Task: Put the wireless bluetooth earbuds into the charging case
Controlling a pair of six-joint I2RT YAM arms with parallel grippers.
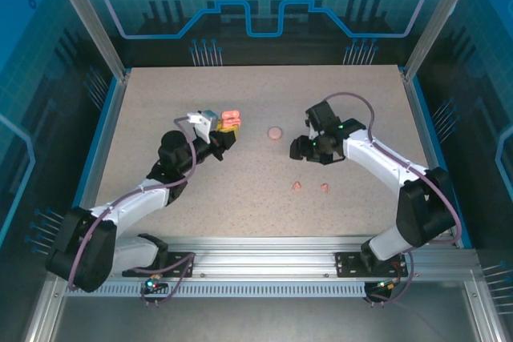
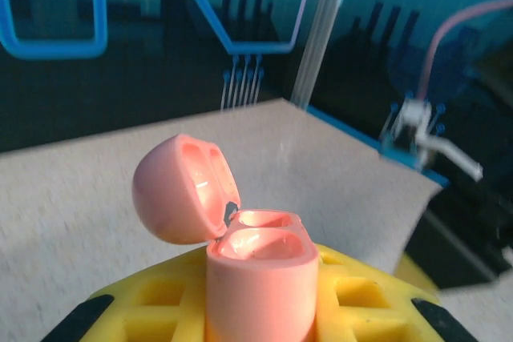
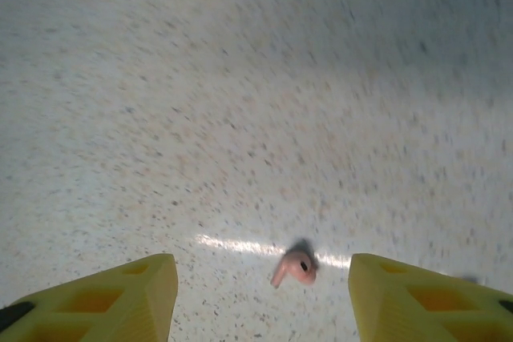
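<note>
Left arm first: it stretches from its base at the near left corner diagonally up toward mid-desk, elbow bent and wrist level. The left end effector (image 1: pixel 223 130) is clamped tight on the charging case (image 1: pixel 231 120), holding it well above the desk (image 1: pixel 160 102).

Over on the right, the arm rises from its base, folds sharply at the elbow near the right edge and reaches back in toward the centre. The right end effector (image 1: pixel 306 148) is angled down at the surface.

The overhead view gives the layout. A round pink case (image 1: pixel 275 132) sits on the desk between the two end effectors, and two earbuds (image 1: pixel 297 187) lie side by side nearer the bases, well apart from the held case.

The left wrist camera adds detail. The charging case (image 2: pixel 260 278) stands upright between the yellow fingers (image 2: pixel 152 306), and its lid (image 2: pixel 183 190) is hinged back to the left, showing glossy pink wells. Whether anything sits in them, I cannot tell.

The right wrist camera shows that end effector (image 3: pixel 260 266) spread wide and gripping nothing. Its yellow fingers (image 3: pixel 120 294) stand on either side of one small pink earbud (image 3: pixel 295 267), which lies on the speckled desk touching neither finger. Whether it is one of the pair seen from above, I cannot say.
</note>
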